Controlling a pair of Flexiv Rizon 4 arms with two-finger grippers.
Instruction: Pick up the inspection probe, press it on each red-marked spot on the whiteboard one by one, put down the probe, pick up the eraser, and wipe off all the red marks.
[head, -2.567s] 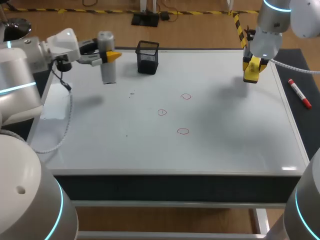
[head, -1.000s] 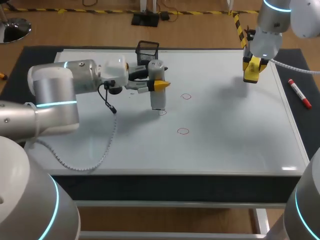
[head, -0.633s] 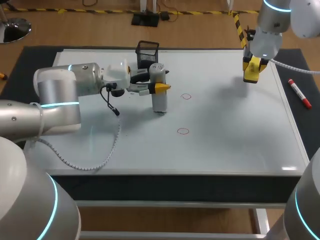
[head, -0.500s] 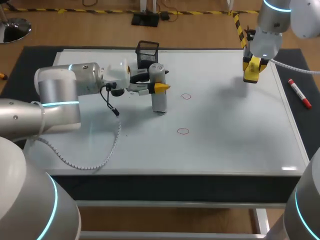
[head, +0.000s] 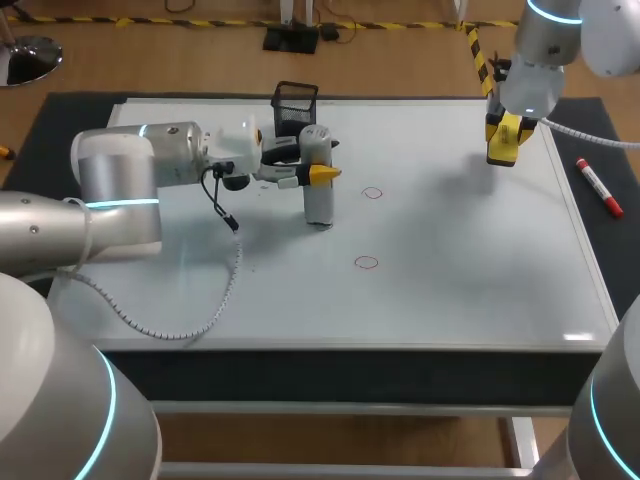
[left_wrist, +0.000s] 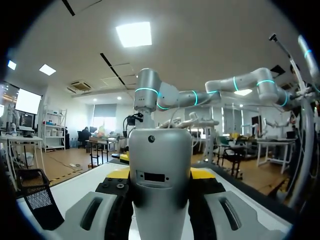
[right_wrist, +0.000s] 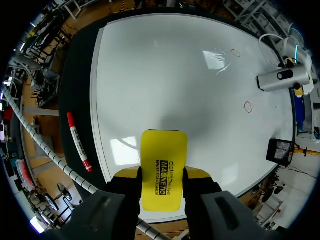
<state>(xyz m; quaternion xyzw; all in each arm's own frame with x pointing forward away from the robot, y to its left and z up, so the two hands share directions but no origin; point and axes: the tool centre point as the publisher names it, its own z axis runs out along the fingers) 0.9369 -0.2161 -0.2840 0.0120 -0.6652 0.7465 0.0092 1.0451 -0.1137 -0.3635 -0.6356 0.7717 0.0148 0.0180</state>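
One red circle lies mid-whiteboard, well apart from every edge.

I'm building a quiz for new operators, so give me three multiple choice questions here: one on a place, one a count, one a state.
1. The red marker lies: A on the dark mat beside the whiteboard; B on the floor; C in a cup.
2. Red circles showing in the head view: A four; B one; C two.
3. The right fingers are: A open; B shut on the yellow eraser; C shut on the marker.
Answers: A, it lies past the board's right edge; C, two show uncovered; B, both fingers clamp the eraser.
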